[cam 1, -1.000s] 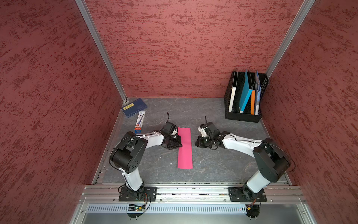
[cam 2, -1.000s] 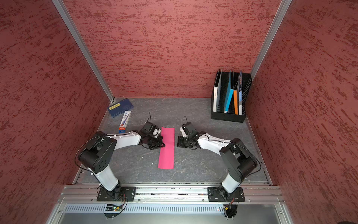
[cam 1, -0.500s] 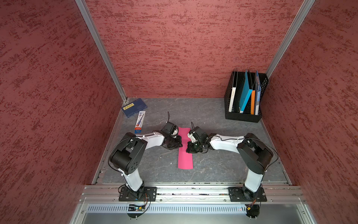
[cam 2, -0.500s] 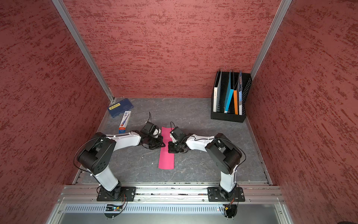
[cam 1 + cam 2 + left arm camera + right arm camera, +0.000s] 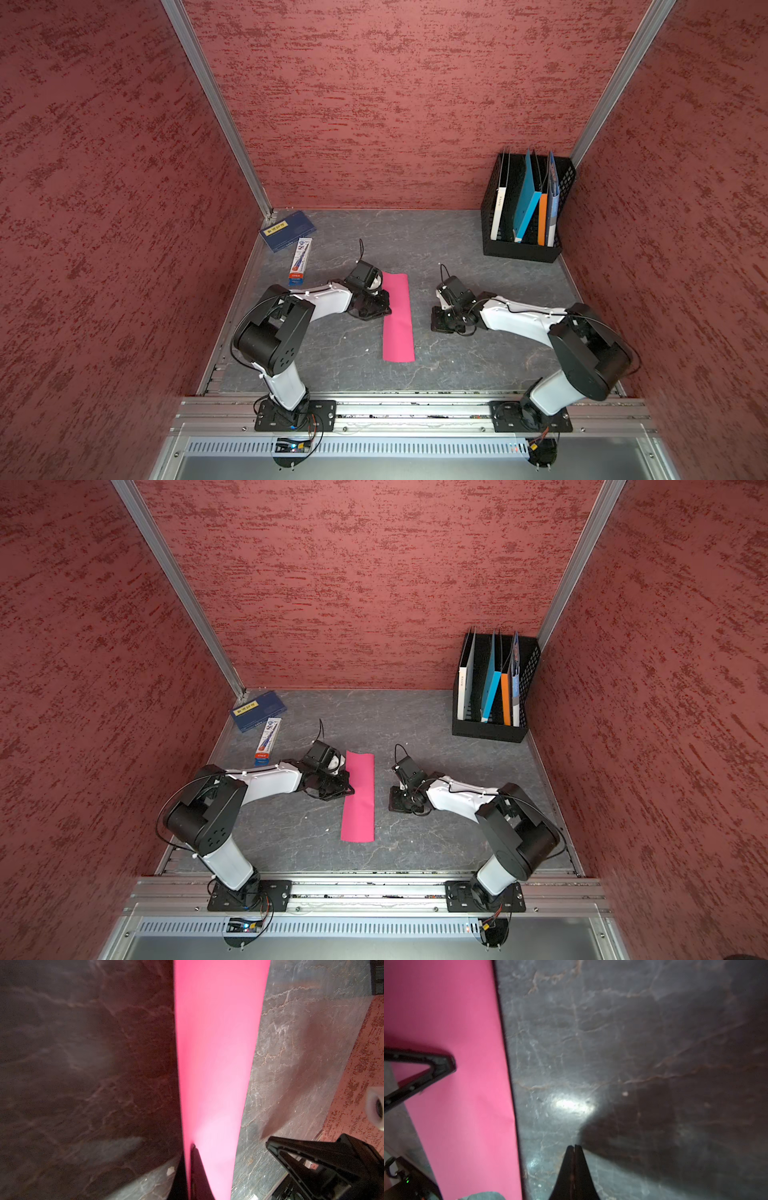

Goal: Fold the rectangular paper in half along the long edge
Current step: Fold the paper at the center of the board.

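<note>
Narrow pink paper lies on the grey bench.
Left hand closed at its edge; right hand closed, empty, just beside.

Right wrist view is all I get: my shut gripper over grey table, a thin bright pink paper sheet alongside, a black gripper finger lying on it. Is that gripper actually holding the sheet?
Observer: Seemingly yes. The left wrist view shows the left gripper shut at the long edge of the bright pink paper sheet, a pink sliver between its fingers.
Operator: Sheet flat?
Observer: Mostly. In both top views it lies as a narrow strip; only its ends look slightly arched.
Operator: Clutter nearby?
Observer: A black mesh file holder stands in the far right corner, well apart from the sheet.
</note>
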Controlling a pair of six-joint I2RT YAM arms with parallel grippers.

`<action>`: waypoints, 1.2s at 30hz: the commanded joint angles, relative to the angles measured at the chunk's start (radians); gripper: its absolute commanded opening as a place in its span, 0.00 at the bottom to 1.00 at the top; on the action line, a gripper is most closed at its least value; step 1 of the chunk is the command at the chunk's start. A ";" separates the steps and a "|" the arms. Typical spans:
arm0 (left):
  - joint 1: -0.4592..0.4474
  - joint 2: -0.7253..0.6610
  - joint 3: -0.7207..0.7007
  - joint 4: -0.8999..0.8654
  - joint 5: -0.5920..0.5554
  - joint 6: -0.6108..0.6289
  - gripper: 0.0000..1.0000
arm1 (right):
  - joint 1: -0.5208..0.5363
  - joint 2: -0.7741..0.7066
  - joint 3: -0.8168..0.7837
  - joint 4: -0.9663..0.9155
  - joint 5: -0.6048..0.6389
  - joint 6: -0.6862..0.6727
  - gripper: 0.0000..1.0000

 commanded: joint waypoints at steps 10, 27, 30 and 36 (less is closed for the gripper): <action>-0.004 -0.019 -0.011 0.002 -0.038 -0.002 0.00 | 0.185 0.169 0.148 0.125 -0.182 0.039 0.00; -0.010 0.000 0.021 -0.039 -0.076 0.007 0.00 | 0.159 0.121 0.030 -0.054 -0.091 0.038 0.00; -0.010 0.006 0.022 -0.039 -0.073 0.009 0.00 | 0.139 0.076 0.005 -0.087 -0.073 0.033 0.00; -0.010 -0.001 0.019 -0.039 -0.070 0.012 0.00 | 0.098 -0.011 0.000 -0.203 0.025 0.024 0.00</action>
